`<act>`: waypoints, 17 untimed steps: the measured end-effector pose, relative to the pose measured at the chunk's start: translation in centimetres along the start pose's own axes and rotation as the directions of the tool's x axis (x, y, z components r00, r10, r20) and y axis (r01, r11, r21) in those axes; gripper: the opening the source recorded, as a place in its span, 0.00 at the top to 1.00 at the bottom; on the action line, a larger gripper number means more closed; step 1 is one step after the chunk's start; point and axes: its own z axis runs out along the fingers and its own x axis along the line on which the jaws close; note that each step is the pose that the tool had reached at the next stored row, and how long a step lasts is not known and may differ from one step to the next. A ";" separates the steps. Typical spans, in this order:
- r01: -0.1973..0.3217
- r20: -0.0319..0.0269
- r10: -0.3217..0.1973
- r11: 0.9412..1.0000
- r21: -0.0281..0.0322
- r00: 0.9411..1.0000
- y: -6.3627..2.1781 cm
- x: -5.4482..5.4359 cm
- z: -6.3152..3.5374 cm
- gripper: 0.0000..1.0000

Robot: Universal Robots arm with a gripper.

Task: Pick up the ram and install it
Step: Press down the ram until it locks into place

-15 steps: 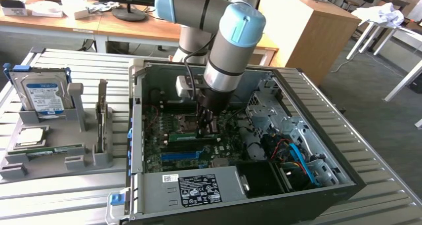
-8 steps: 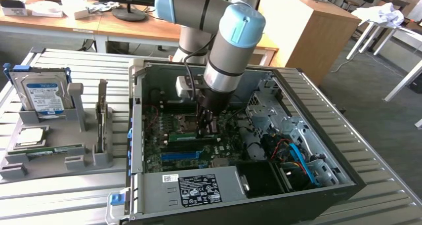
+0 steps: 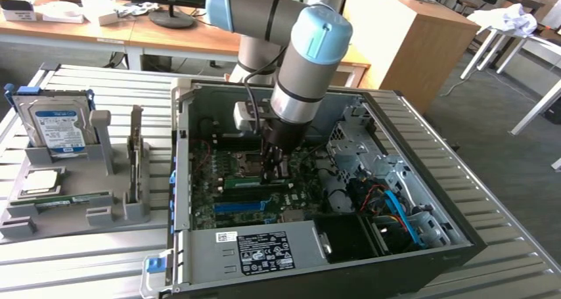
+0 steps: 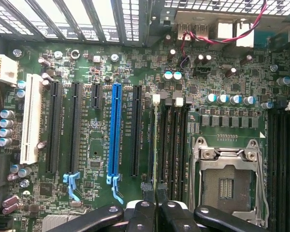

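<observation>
One arm reaches down into the open computer case [image 3: 456, 200] in the exterior view, our gripper [image 3: 272, 171] low over the green board [image 3: 254, 194]. In the wrist view the fingers [image 4: 146, 215] pinch the ram [image 4: 156, 145] edge-on, standing over a dark memory slot [image 4: 165, 145] beside the processor socket [image 4: 227, 181]. We judge the risk is misalignment: a tilted stick pressed down could jam or bend against the slot's end clips.

Arm [image 3: 298, 62] reaching down, fingers [image 4: 146, 212] pressed together.
</observation>
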 end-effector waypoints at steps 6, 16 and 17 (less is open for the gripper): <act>-0.002 0.000 0.002 1.000 0.000 1.000 -0.01 0.0 0.19 0.88; -0.002 0.000 0.002 1.000 0.000 1.000 -0.02 0.0 0.26 0.88; -0.002 0.000 0.002 1.000 0.000 1.000 -0.01 0.0 0.26 0.88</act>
